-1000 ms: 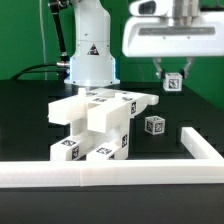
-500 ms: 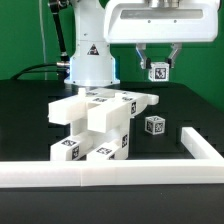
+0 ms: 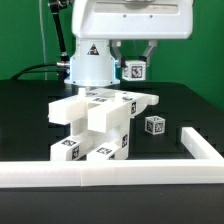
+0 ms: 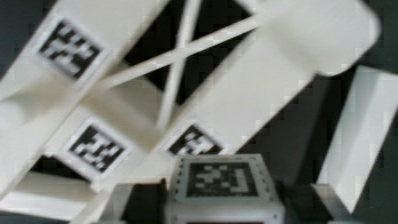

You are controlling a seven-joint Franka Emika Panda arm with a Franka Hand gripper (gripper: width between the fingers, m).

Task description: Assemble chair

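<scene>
Chair assembly [image 3: 95, 125] stands mid-bench [image 3: 28, 125]. Loose cube [image 3: 154, 125] on the bench just beside it, toward the exterior view's right. Second cube [image 3: 134, 70] between the fingers [image 3: 149, 50], above the assembly. Border frame [image 3: 120, 172] in front; arm base [image 3: 90, 62] behind.

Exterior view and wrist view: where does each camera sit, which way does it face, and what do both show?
Exterior view: off the arm, looking across the border frame at the chair, with the arm's base behind and the gripper above, holding a cube.
Wrist view: on the wrist, looking down past the gripper at the chair.
Both show the cube and chair.
</scene>
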